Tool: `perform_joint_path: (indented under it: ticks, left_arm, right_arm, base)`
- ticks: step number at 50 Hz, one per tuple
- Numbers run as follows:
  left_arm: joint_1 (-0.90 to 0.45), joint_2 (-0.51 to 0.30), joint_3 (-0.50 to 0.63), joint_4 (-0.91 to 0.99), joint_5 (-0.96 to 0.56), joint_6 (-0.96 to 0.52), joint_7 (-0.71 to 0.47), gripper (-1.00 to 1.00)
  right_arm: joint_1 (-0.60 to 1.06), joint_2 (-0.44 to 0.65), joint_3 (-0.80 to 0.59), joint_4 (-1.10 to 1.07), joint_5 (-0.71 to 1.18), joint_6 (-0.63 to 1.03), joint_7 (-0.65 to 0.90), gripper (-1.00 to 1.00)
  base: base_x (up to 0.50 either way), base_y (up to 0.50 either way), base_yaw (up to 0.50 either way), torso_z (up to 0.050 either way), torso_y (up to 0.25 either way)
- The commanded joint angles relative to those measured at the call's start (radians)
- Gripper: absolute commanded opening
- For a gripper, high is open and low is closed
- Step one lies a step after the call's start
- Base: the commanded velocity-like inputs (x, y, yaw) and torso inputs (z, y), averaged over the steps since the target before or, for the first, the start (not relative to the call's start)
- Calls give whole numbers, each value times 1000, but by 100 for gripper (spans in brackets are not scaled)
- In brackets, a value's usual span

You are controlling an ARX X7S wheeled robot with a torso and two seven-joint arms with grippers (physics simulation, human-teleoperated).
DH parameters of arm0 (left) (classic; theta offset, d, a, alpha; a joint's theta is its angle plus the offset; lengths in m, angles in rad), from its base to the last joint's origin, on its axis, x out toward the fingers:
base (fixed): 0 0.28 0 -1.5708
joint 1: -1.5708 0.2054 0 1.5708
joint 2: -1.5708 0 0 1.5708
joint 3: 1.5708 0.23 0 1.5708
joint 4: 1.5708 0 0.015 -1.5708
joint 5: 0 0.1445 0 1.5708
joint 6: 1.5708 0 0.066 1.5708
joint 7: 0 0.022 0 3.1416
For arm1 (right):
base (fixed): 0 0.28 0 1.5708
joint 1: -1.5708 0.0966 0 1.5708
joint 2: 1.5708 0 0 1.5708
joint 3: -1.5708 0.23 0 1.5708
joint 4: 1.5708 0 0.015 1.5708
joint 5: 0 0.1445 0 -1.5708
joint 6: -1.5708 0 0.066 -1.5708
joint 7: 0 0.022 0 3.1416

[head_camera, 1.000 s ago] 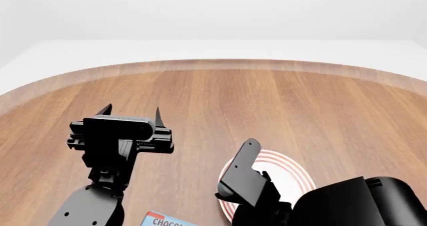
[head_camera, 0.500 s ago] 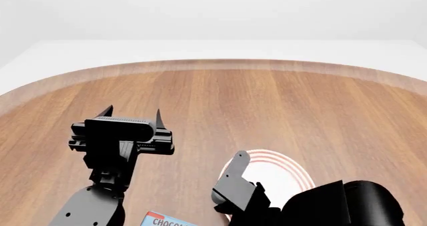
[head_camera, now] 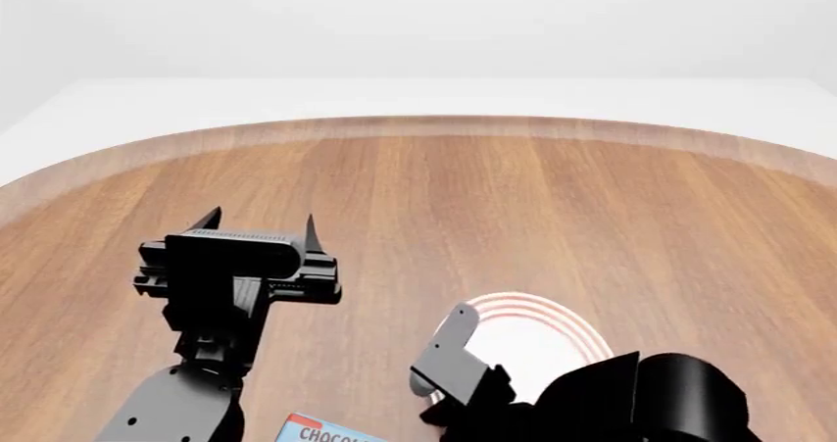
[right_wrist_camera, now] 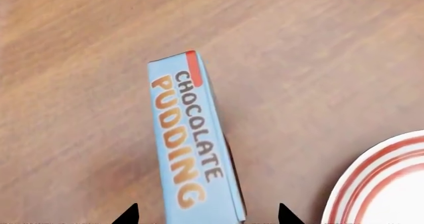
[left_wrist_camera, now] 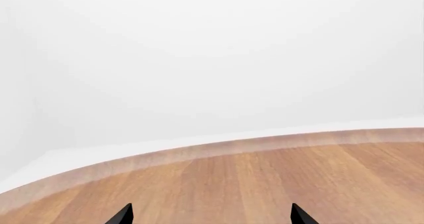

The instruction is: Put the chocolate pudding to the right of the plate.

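The chocolate pudding (right_wrist_camera: 192,139), a light blue box with orange lettering and a red corner, lies on the wooden table; only its top edge (head_camera: 327,430) shows in the head view. In the right wrist view my right gripper (right_wrist_camera: 205,215) is open, one tip on each side of the box's near end, touching neither side. The plate (right_wrist_camera: 384,184), white with red rings, lies just beside the box. In the head view the plate (head_camera: 536,326) is partly hidden by my right arm (head_camera: 452,349). My left gripper (head_camera: 262,221) hangs open over bare wood, holding nothing.
The round wooden table (head_camera: 523,187) stretches far ahead to a curved edge (head_camera: 432,123), with a white floor and wall beyond. My left gripper (left_wrist_camera: 210,216) faces that far edge (left_wrist_camera: 219,147).
My right arm has drawn back toward the near edge and dropped lower in the head view, uncovering more of the plate. The left arm has barely moved.
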Motion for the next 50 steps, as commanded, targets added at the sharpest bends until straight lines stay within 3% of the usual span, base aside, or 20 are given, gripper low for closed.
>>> perform_joint_path:
  ticks: [1, 50]
  left_arm:
    - [1, -3, 4, 1, -5, 2, -5, 100]
    - [13, -16, 18, -16, -25, 30, -17, 100]
  right_arm:
    - [-3, -7, -54, 58, -52, -37, -52, 100]
    - [34, -92, -262, 249, -185, -104, -213, 100]
  base:
    - [0, 0, 0, 0, 0]
    - [0, 0, 0, 0, 0]
